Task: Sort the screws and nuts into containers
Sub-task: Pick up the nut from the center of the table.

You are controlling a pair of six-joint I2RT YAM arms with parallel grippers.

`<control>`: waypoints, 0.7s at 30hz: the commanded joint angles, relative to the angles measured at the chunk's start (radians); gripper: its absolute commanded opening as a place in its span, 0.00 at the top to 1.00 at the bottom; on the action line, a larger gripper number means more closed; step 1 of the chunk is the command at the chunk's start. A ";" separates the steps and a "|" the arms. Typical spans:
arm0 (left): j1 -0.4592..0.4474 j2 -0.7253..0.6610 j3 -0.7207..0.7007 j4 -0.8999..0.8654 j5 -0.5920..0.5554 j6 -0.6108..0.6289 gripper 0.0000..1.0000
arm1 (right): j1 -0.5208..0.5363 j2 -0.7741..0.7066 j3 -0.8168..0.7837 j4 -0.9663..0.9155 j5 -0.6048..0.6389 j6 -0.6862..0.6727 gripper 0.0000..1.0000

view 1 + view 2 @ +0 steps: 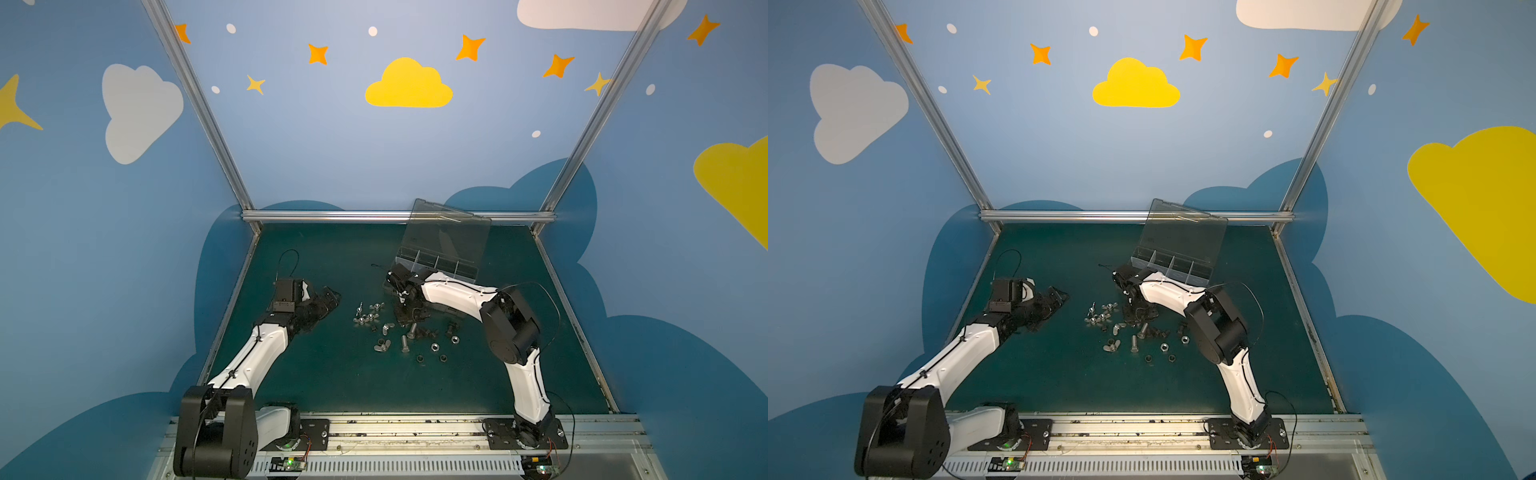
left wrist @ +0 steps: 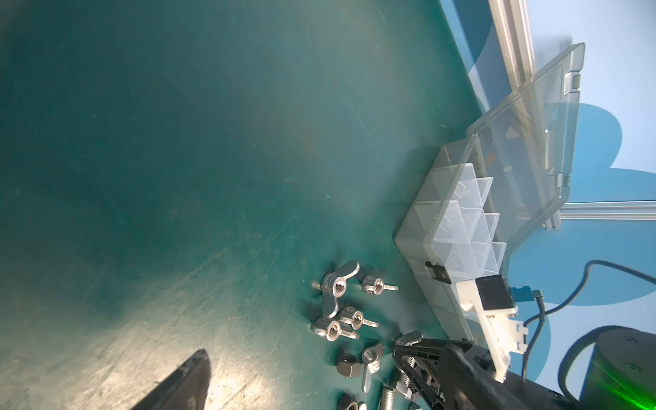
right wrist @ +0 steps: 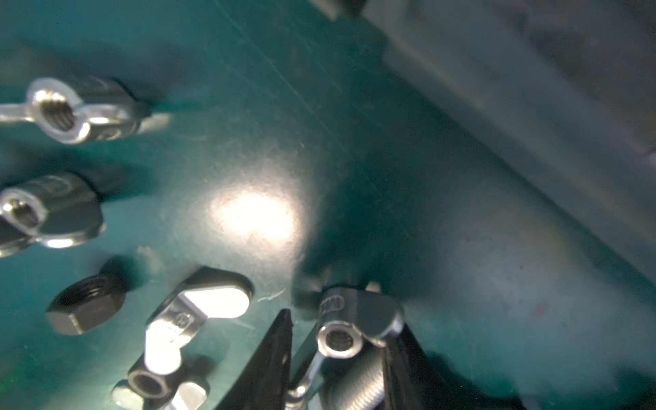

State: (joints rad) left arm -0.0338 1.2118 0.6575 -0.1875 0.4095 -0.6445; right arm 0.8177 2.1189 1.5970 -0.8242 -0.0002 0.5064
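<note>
- My right pincer (image 3: pixel 340 330) is down on the bench (image 1: pixel 332 374), at the edge of the loose pile nearest the organizer box (image 2: pixel 419 227). Its jaws stand partway in around a silver winged piece (image 3: pixel 355 319). One finger looks to be touching it and the other shows a sliver of gap, so I cannot tell whether it is pinched.
- The wings are rounded and shiny. If the grip lands off-centre, I expect the piece to twist and squirt out.
- A threaded bolt (image 3: pixel 358 385) lies right under the jaws. It could get caught along with the winged piece, then drop mid-carry or land in the wrong compartment.
- Another winged piece (image 3: pixel 198 309) and a black nut (image 3: pixel 85 305) lie near the outer finger. A sideways drag on lifting could scatter them.
- The box is just beside this arm, and its lid (image 1: pixel 446 232) stands upright. A careless swing could shove the box or knock the lid shut over compartments that look empty from here.
- My left pincer (image 1: pixel 328 300) hangs wide open and empty, just beside the pile. I see little trouble there unless both arms reach in together.
</note>
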 commanded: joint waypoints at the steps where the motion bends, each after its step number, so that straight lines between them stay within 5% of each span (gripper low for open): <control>1: -0.001 -0.010 -0.003 -0.009 -0.012 0.002 0.00 | 0.008 0.018 0.015 -0.030 0.000 -0.014 0.63; 21: -0.001 -0.022 0.002 -0.035 -0.020 0.005 0.00 | 0.014 0.020 0.032 -0.043 0.000 -0.042 0.87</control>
State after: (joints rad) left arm -0.0341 1.2034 0.6575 -0.2012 0.3981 -0.6441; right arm 0.8284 2.1223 1.6009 -0.8371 -0.0078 0.4808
